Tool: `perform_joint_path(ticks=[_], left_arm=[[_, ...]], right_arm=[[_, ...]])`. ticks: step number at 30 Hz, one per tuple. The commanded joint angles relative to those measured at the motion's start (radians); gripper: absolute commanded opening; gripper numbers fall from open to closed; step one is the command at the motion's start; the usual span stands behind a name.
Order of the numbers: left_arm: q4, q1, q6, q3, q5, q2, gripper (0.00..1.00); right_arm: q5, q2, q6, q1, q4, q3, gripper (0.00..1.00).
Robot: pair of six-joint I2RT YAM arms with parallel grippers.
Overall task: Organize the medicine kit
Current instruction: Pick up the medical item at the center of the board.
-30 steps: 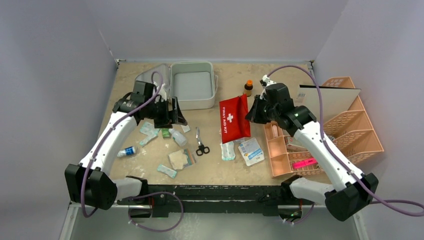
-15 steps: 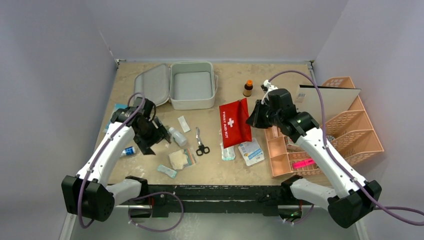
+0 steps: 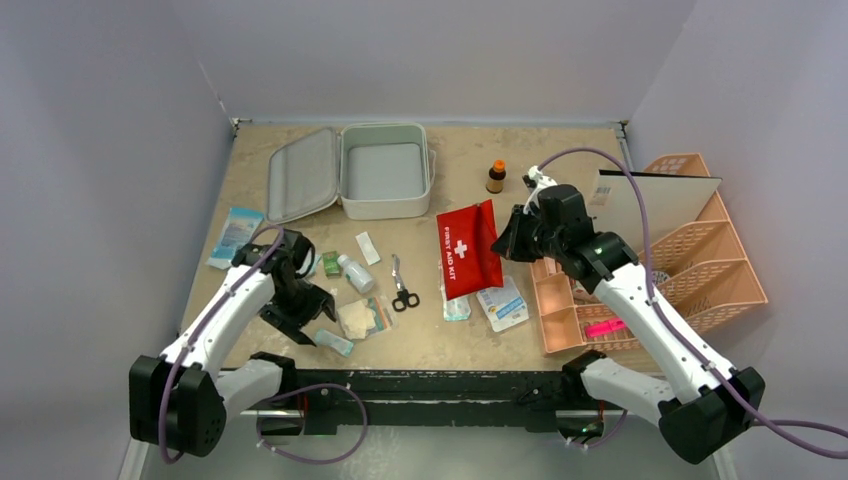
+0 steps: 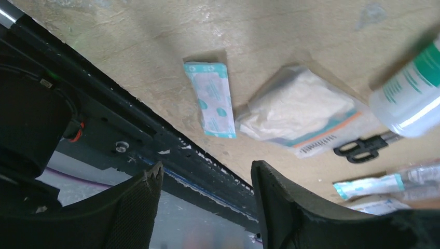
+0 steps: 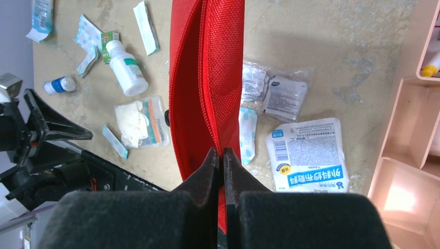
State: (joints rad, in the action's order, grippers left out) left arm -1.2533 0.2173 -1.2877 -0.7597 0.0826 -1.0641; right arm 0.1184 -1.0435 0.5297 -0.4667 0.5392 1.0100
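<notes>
The medicine kit [image 3: 385, 180], a light-grey hinged case, lies open at the back of the table with its lid [image 3: 304, 177] folded out to the left. Nothing shows inside it. My left gripper [image 3: 300, 312] hovers low over the front left of the table. In the left wrist view this gripper [image 4: 206, 171] is open with nothing between its fingers, and a teal sachet [image 4: 211, 98] lies just beyond them. My right gripper [image 3: 510, 238] is shut on the edge of the red first aid pouch [image 3: 468, 250]. The right wrist view shows the gripper [image 5: 223, 153] pinching the pouch [image 5: 207, 78] along its zipper.
Loose supplies lie between the arms: a white bottle [image 3: 354, 272], scissors [image 3: 402, 285], a gauze pack [image 3: 362, 317], a blue packet [image 3: 234, 235] and printed sachets [image 3: 503, 303]. A brown bottle [image 3: 496, 176] stands at the back. The peach organizer [image 3: 700, 260] fills the right side.
My left arm has drawn back from beside the kit toward the table's front edge, its jaws a little narrower. The right gripper keeps its hold on the red pouch and has barely shifted.
</notes>
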Motion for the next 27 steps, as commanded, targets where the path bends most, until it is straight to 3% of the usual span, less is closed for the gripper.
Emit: perform_joint_path(ticks=[1,13,17,27], left_arm=[[0.086,0.002,-0.067,0.051,0.018,-0.065,0.60],[0.175,0.002,-0.200,0.146,-0.046,-0.081,0.59],[0.270,0.003,-0.251,0.217,-0.037,-0.031,0.57],[0.312,0.002,-0.304,0.255,-0.066,-0.015,0.48]], right_arm=[[0.019,0.024,0.023,-0.006,-0.047,-0.021,0.00],[0.037,0.001,0.017,-0.007,-0.057,-0.038,0.00],[0.037,0.001,0.000,-0.007,-0.048,-0.033,0.00],[0.038,-0.001,0.007,-0.007,-0.045,-0.048,0.00]])
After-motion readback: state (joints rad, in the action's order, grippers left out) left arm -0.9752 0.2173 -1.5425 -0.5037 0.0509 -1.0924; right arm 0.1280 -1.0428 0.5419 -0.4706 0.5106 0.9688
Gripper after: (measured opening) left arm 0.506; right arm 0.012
